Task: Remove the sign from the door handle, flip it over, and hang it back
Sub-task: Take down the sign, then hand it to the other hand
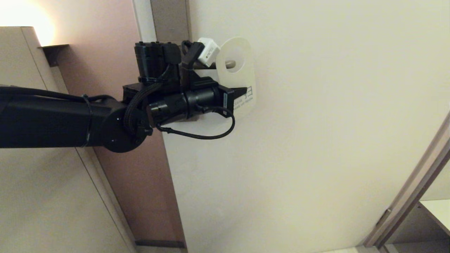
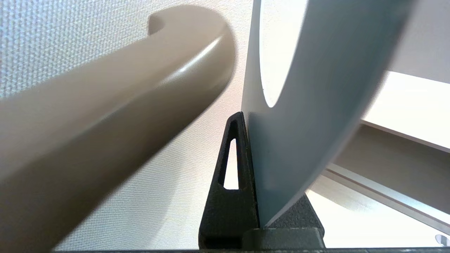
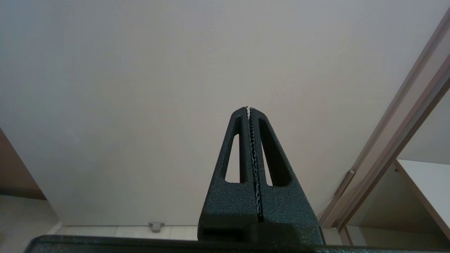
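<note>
Sign (image 2: 309,116), white face outward with its blue face toward the door, clamped at its lower part between the closed fingers of the left gripper (image 1: 242,94); its oval hole frames the door handle (image 1: 230,64) tip. Right gripper (image 3: 249,109), fingers pressed together and empty, faces the door (image 1: 316,140).

A cream door (image 1: 316,140) fills the head view, a reddish-brown wall (image 1: 105,45) at ten o'clock, a glowing lamp (image 1: 21,17) at eleven, and a taupe door frame (image 1: 411,186) at four.
</note>
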